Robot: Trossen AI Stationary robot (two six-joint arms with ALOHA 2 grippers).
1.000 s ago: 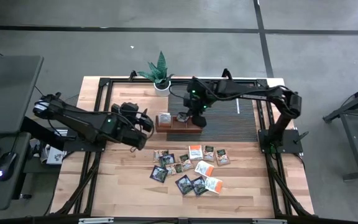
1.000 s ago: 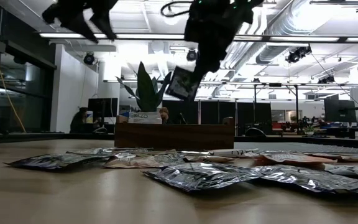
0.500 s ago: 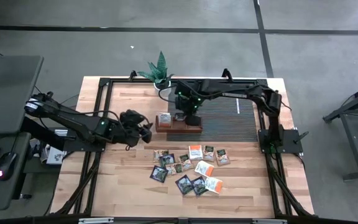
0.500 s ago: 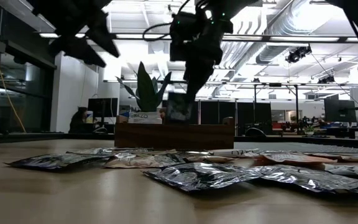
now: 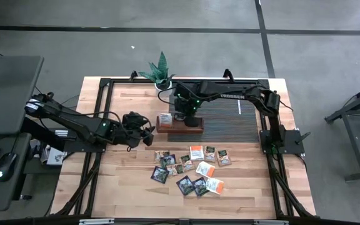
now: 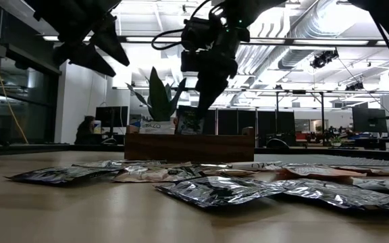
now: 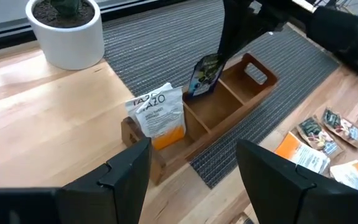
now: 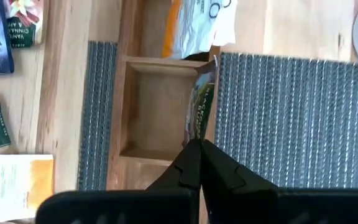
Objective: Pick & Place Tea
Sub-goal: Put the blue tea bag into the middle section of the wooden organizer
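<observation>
your right gripper (image 8: 199,144), pinched shut on a dark green tea sachet (image 7: 205,76), could snag it on the wooden tray (image 7: 229,106) wall; left gripper (image 7: 191,165) waits open.

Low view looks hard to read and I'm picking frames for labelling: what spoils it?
Low view: ceiling lights backlight both arms into silhouettes, and the near sachets are blurred with foil glare. High view: evenly lit, tray clear.
</observation>
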